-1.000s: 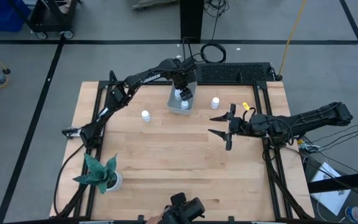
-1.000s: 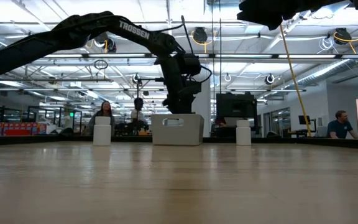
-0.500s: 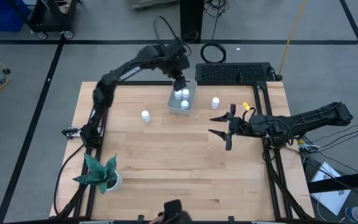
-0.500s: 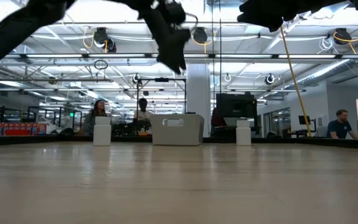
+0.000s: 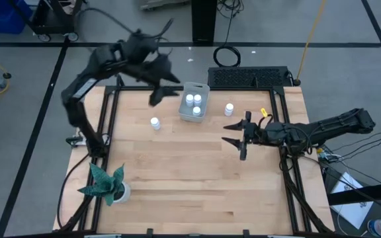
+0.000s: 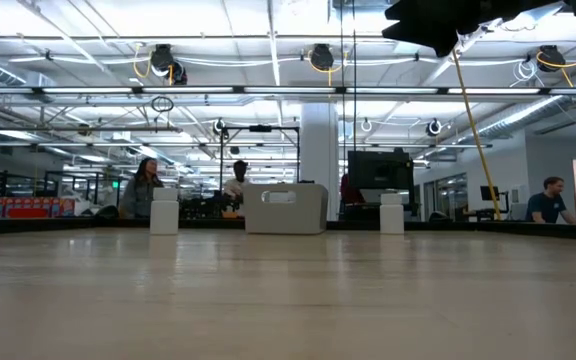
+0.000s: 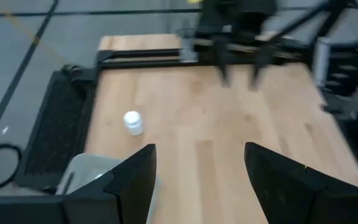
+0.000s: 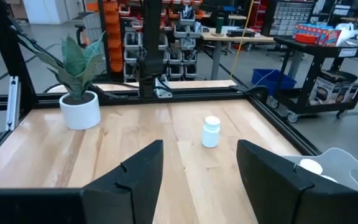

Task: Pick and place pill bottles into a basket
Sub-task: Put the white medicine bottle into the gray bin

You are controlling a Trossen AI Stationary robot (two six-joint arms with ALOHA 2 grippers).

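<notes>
- My left hand (image 5: pixel 159 84) hangs open and empty above the worktop's (image 5: pixel 177 172) far edge, just left of the basket (image 5: pixel 195 101); its wrist view shows both fingers spread with nothing between them.
- The basket sits near the far edge, and I count three white caps inside it in the high view.
- Two pill bottles stand outside it: one (image 5: pixel 155 123) on the bare wood to the basket's left, the other (image 5: pixel 229 109) just to its right.
- My right hand (image 5: pixel 235 133) waits open over the worktop's right half, fingers pointing toward the middle, near the right-side bottle.
- A potted plant (image 5: pixel 106 184) stands at the near left corner, and a black ridged box (image 5: pixel 247 77) lies behind the far edge; both are well apart from the bottles.
- I judge the job past halfway and the step in hand a withdrawal of my left hand up and away from the basket.
- The left-side bottle looks the natural pick for my left hand: lower it over the cap, straddle the bottle squarely, close, lift, then carry it over the basket's rim.
- A glancing finger could tip so small a bottle.
</notes>
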